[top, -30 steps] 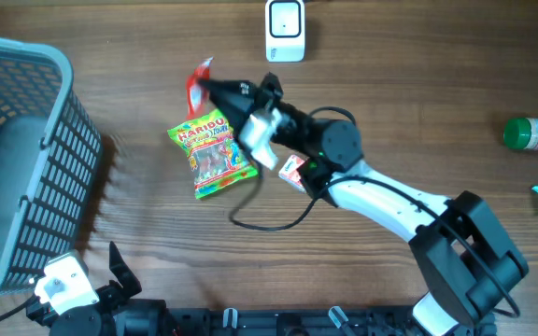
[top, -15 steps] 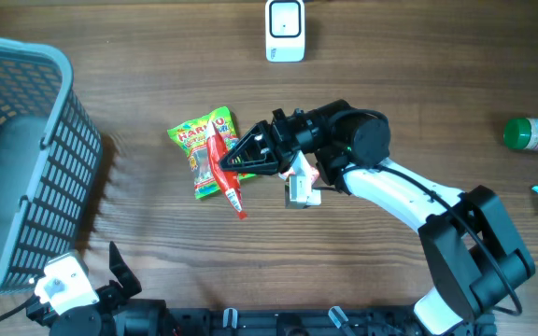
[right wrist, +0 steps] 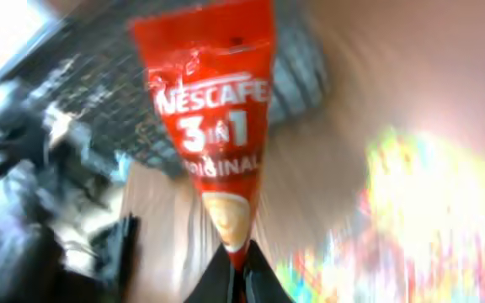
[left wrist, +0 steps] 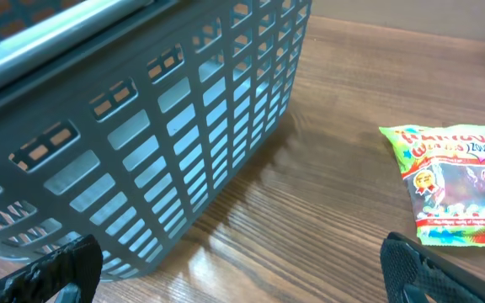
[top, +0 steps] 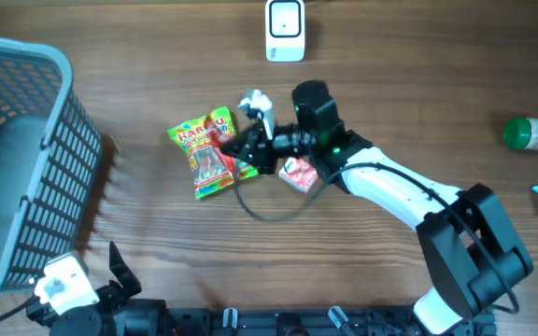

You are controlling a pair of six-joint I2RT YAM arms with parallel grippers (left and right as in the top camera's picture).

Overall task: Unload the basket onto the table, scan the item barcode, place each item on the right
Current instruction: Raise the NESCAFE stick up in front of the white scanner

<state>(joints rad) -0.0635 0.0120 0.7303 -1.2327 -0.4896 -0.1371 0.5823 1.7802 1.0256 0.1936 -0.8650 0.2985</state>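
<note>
Change: the red Nescafé 3-in-1 stick sachet (right wrist: 215,126) is swinging round, no longer showing plainly from overhead as it did half a second ago.
Right claw (right wrist: 230,268): pinching shut on the sachet's lower end.
Sachet: sticking straight out beyond the fingertips, hovering over the yellow-green Haribo gummy bag (top: 204,159).
Left claw (left wrist: 242,273): gaping wide, holding nothing, sitting beside the grey plastic basket (left wrist: 141,126).

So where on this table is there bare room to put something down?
Bare wood lies between the scanner and the bottle, and between the basket and the candy bag. The middle is crowded: the right gripper, its sachet, a red packet.
</note>
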